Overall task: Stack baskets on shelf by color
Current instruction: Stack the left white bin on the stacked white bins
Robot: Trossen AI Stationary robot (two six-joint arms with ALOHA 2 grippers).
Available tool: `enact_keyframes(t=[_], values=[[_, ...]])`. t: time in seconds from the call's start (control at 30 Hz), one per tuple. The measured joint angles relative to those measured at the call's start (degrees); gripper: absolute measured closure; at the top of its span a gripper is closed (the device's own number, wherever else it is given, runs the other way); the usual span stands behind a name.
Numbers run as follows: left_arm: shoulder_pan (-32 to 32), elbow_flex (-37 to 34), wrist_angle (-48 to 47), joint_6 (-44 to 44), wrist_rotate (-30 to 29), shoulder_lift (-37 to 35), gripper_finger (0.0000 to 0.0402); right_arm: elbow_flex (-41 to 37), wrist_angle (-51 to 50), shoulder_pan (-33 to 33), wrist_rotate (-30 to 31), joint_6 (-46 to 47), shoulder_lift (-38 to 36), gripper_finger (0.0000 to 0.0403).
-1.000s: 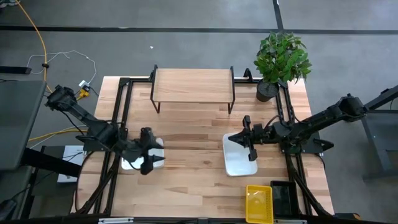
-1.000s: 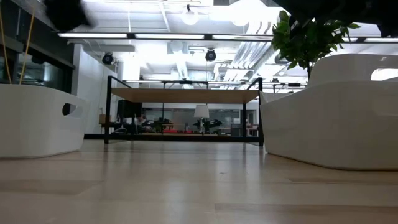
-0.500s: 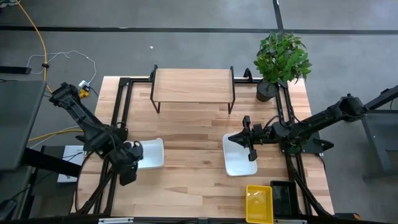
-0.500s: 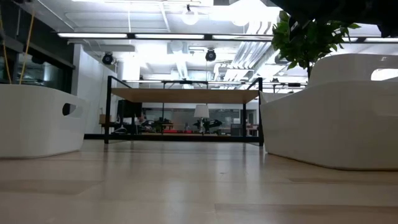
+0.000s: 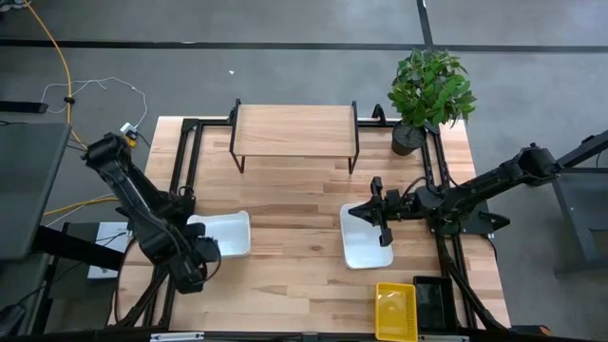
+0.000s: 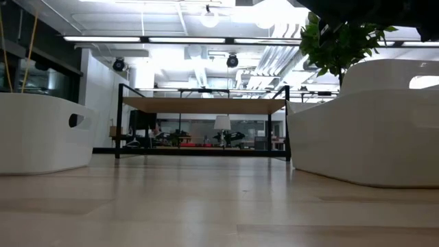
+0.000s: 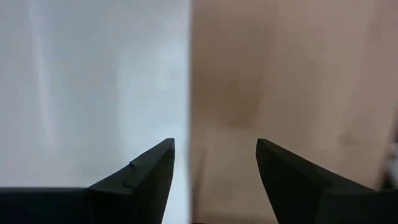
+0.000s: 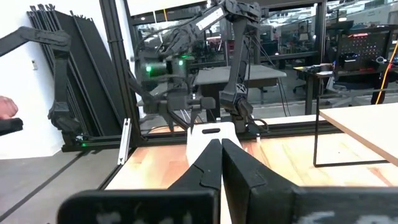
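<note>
Left tool (image 5: pixel 201 255) hangs apart beside the white basket (image 5: pixel 228 234); probably light, stiff, slippery, best gripped at its rim.

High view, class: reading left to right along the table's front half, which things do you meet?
Left gripper → left white basket → right white basket → yellow basket.

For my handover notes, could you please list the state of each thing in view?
left gripper: open, holding nothing, beside the left white basket.
right gripper: shut, over the right white basket.
left white basket: upright on table.
right white basket: upright on table.
yellow basket: at table's front edge.
shelf: top bare.
</note>
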Motion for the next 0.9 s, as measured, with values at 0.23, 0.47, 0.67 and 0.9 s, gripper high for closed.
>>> enact_keyframes(t=[0.23, 0.47, 0.67, 0.9], values=[[-0.07, -0.01, -5.06, -0.14, -5.56, 6.00, 0.0189, 0.00, -0.02, 0.00, 0.00, 0.00, 0.00, 0.0402], [-0.04, -0.02, -4.99, -1.05, -5.09, 8.39, 0.0199, 0.00, -0.15, 0.00, 0.00, 0.00, 0.00, 0.0402], [0.89, -0.02, -3.93, -3.62, -3.24, 8.41, 0.0275, 0.00, -0.37, 0.00, 0.00, 0.00, 0.00, 0.0402], [3.76, 0.09, -2.32, -0.28, -3.77, 8.41, 0.0390, 0.00, -0.09, 0.00, -0.03, 0.86, 0.00, 0.0402]])
